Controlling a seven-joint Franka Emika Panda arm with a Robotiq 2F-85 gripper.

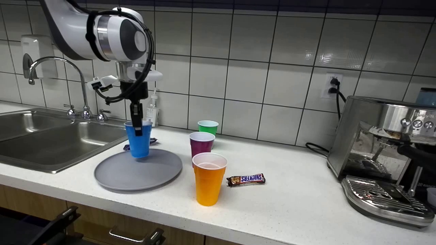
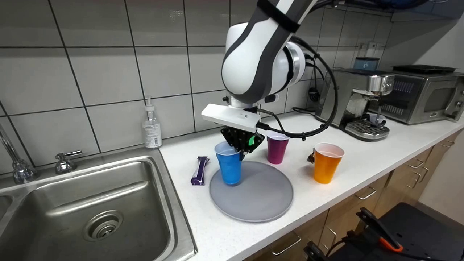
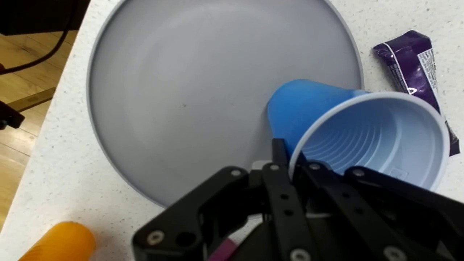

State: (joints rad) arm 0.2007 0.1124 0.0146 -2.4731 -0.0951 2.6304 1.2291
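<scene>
Wrist view: the pincer (image 3: 290,156) pinches the rim of a blue cup (image 3: 308,105), partly covering its ridged inside. Below the pincer lies a grey plate (image 3: 188,72); whether the cup touches it is unclear. Past the cup, a purple-wrapped bar (image 3: 413,76) is partly hidden. Farther from the pincer, in an exterior view, an orange cup (image 1: 208,185) partly hides a maroon cup (image 1: 200,147), their inner bottoms out of sight.

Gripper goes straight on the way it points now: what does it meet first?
Looks like the gray plate: the gripper points down, pinching the blue cup by its rim, so the cup's base would land first. Can't tell whether it already touches.
</scene>
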